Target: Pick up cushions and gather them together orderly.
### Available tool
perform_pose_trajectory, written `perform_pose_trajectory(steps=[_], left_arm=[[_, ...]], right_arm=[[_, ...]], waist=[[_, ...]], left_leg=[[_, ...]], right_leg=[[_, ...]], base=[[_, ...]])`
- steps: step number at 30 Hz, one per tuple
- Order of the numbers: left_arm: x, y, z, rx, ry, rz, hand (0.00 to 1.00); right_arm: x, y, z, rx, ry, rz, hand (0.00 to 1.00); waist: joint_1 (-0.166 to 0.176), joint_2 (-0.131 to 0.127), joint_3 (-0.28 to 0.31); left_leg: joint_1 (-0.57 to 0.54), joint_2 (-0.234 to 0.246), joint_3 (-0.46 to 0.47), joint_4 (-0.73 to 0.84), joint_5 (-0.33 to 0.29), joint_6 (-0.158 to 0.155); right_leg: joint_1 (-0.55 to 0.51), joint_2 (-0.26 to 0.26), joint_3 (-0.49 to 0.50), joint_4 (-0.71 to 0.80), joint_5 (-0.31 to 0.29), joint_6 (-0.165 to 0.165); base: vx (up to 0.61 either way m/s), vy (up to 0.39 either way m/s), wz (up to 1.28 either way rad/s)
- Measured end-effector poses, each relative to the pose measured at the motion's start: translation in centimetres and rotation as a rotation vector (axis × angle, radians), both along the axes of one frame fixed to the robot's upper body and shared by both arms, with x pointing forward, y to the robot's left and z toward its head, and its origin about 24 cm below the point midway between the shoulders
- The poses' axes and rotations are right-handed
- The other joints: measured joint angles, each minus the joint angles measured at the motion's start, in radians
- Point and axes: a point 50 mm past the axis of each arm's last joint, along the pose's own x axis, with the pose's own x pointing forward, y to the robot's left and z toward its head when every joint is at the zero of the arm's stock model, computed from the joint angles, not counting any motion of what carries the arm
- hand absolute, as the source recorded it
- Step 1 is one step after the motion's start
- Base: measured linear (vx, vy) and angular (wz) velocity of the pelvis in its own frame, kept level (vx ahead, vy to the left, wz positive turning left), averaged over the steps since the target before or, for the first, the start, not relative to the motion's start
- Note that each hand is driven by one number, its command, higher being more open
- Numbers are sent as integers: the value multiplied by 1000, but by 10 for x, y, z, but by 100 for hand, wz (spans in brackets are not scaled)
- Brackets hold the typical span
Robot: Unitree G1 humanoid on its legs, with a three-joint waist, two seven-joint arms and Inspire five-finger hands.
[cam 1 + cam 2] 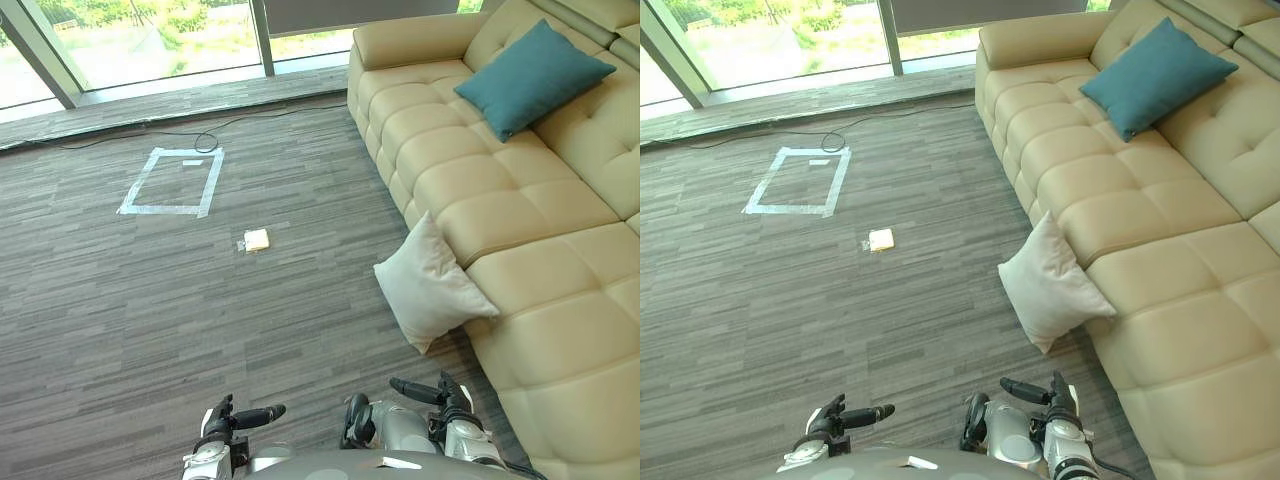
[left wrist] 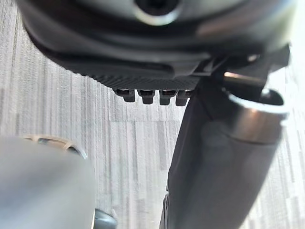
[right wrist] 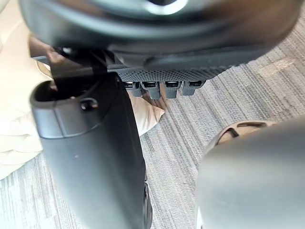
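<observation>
Left eye view puts the white cushion [image 1: 430, 282] on the floor [image 1: 120, 320], leaning on the front edge of the sofa [image 1: 520, 210]. The teal cushion [image 1: 535, 75] lies on the seat toward the sofa's far end, propped on the backrest, well apart from the white one. Our left hand [image 1: 240, 418] and right hand [image 1: 445, 395] hang low in front of us, fingers relaxed and holding nothing; the right is the nearer to the white cushion. We judge the main risk to be a weak pinch. The white cushion is soft and tilted, so grabbing one corner may let it sag, slip and flop flat on the floor. Reaching down beside the sofa, we could also knock the right arm on the front edge. The teal cushion sits far back, so a long lean over the seat could unbalance us. Dropping one cushion carelessly by the other would leave them crooked, not orderly.
</observation>
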Motion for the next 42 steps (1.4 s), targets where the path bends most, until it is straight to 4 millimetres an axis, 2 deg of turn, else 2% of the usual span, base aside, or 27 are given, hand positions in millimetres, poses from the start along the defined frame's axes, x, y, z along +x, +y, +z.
perform_pose_trajectory(steps=[2, 3, 5, 7, 8, 9, 10, 11, 12, 13, 14, 15, 16, 17, 20, 21, 23, 25, 27, 28, 29, 30, 33, 34, 36, 39, 42], left_arm=[[9, -4, 4, -1, -43, -2, 100], [9, -4, 4, -1, -43, -2, 100], [15, -9, 6, -12, -70, -3, 100], [19, -12, 7, -17, -91, -2, 100], [22, -15, 8, -21, -102, -1, 100], [22, -16, 7, -22, -101, 2, 100], [21, -17, 7, -25, -99, 10, 100], [14, -21, 3, -34, -74, 20, 100], [12, -21, 2, -37, -66, 25, 100], [11, -17, 3, -28, -61, 30, 100], [8, -13, 2, -16, -52, 34, 100], [7, -11, 2, -9, -50, 35, 100], [4, -6, 1, 6, -26, 34, 100], [4, -6, 1, 7, -21, 34, 100], [-2, -8, -2, 4, 9, 19, 100], [-2, -8, -3, 3, 16, 8, 100], [-5, -5, -4, 15, 37, -22, 100], [-9, -11, -7, 0, 62, -46, 100], [-8, -15, -8, -12, 61, -59, 100], [-7, -17, -8, -14, 58, -75, 100], [-9, -12, -7, -2, 63, -92, 100], [-7, -5, -6, 17, 60, -98, 100], [-2, -13, -6, -3, 47, -115, 100], [2, -17, -5, -17, 36, -116, 100], [5, -21, -4, -26, 19, -117, 100], [8, -23, -3, -34, 3, -113, 100], [13, -21, -1, -32, -17, -91, 100]], right_arm=[[-4, 5, -2, 10, 12, 8, 100], [-4, 5, -2, 11, 12, 8, 100], [-4, 6, -2, 10, 18, 2, 100], [-6, 5, -3, 3, 25, -1, 100], [-8, 6, -3, -2, 36, 3, 100], [-10, 5, -4, -6, 39, 6, 100], [-11, 3, -4, -13, 42, 12, 100], [-13, -1, -4, -24, 46, 16, 100], [-15, -1, -4, -26, 51, 17, 100], [-19, 4, -6, -15, 63, 24, 100], [-20, 7, -7, -10, 68, 40, 100], [-20, 9, -7, -5, 67, 50, 100], [-20, 14, -7, 12, 68, 52, 100], [-20, 14, -7, 12, 69, 49, 100], [-20, 12, -7, 8, 64, 42, 100], [-18, 12, -7, 7, 62, 47, 100], [-9, 15, -7, 7, 60, 86, 100], [0, 6, -5, -31, 59, 118, 100], [0, -2, -5, -50, 73, 126, 100], [2, -7, -3, -60, 70, 119, 100], [3, -4, -3, -58, 62, 130, 100], [1, -1, -4, -55, 62, 139, 100], [-4, -4, -5, -49, 71, 107, 100], [-4, -6, -5, -49, 71, 92, 100], [-6, -6, -5, -50, 75, 96, 100], [-9, -5, -6, -46, 81, 89, 100], [-9, -1, -7, -27, 78, 48, 100]], waist=[[6, -27, 4], [6, -28, 5], [17, -31, 6], [29, -31, 9], [40, -34, 10], [44, -30, 6], [47, -22, -1], [50, -1, -20], [51, 6, -32], [54, -13, -51], [59, -34, -68], [61, -37, -71], [61, -61, -83], [61, -62, -83], [57, -53, -87], [57, -48, -90], [54, -36, -94], [45, 8, -92], [29, 22, -80], [17, 27, -65], [17, 3, -66], [18, -23, -71], [11, -11, -58], [11, -7, -49], [21, 0, -42], [29, 9, -39], [37, -4, -29]], left_leg=[[-77, 5, 42, -54, -34, 23], [-78, 5, 42, -56, -35, 23], [-131, -16, 38, -223, -57, 27], [-177, -63, -51, -330, -57, 26], [-201, -113, -149, -420, -51, 17], [-200, -133, -190, -465, -42, 9], [-200, -141, -223, -500, -27, 17], [-191, -133, -227, -529, -1, 56], [-186, -130, -218, -515, 57, 48], [-178, -137, -168, -479, 27, 46], [-165, -142, -121, -480, 12, 58], [-159, -144, -101, -482, 8, 63], [-100, -151, -37, -517, -5, 84], [-90, -151, -30, -526, -6, 86], [24, -150, 37, -631, -2, 94], [39, -145, 59, -653, 3, 90], [87, -141, 144, -729, 27, 68], [151, -124, 202, -853, 83, 48], [184, -116, 218, -890, 100, 41], [206, -107, 219, -895, 112, 37], [220, -114, 225, -891, 113, 33], [223, -107, 224, -877, 102, 17], [180, -42, 210, -740, 97, 8], [136, -1, 192, -605, 96, 8], [95, 22, 122, -482, 33, -2], [42, -28, 34, -512, -34, 0], [-26, -104, -71, -628, -23, 19]], right_leg=[[75, 8, 55, -50, -10, 10], [76, 7, 55, -51, -10, 10], [109, 5, 123, -73, -12, 24], [131, -3, 192, -82, -22, 40], [144, -17, 254, -79, -38, 65], [144, -20, 282, -73, -52, 82], [142, -22, 313, -57, -73, 98], [136, -21, 363, -11, -115, 126], [131, -24, 386, 22, -139, 143], [113, -55, 417, 83, -161, 176], [71, -84, 418, 151, -161, 192], [49, -96, 413, 185, -157, 199], [-3, -157, 326, 290, -109, 243], [-4, -166, 307, 300, -102, 240], [10, -254, 73, 288, -108, 222], [10, -255, 31, 237, -107, 222], [-2, -234, -67, 49, -28, 204], [-16, -207, -119, 40, 18, 182], [-47, -218, -133, 130, 16, 178], [-98, -237, -140, 250, 13, 137], [-97, -216, -124, 124, 26, 131], [-77, -206, -125, 89, -12, 115], [-33, -146, -126, 11, -3, 106], [8, -120, -117, -35, 6, 97], [52, -84, -89, -78, 11, 86], [81, -71, -37, -97, 9, 80], [92, -84, 18, -93, 8, 91]], base=[[367, -43, -57], [327, 11, -69], [298, 89, -85], [292, 163, -111], [283, 227, -113], [344, 318, -122], [370, 376, -114], [337, 349, -110], [364, 381, -115], [291, 311, -101], [389, 424, -93], [300, 313, -110], [284, 281, -78], [193, 157, -78], [147, 100, -52], [127, -5, -84], [152, -77, -112], [171, -79, -98], [87, -57, -42], [46, -76, -25], [70, -161, -35], [77, -230, -44], [96, -255, -19], [96, -258, -19], [87, -149, -42], [81, 16, -61], [84, 86, -56]])
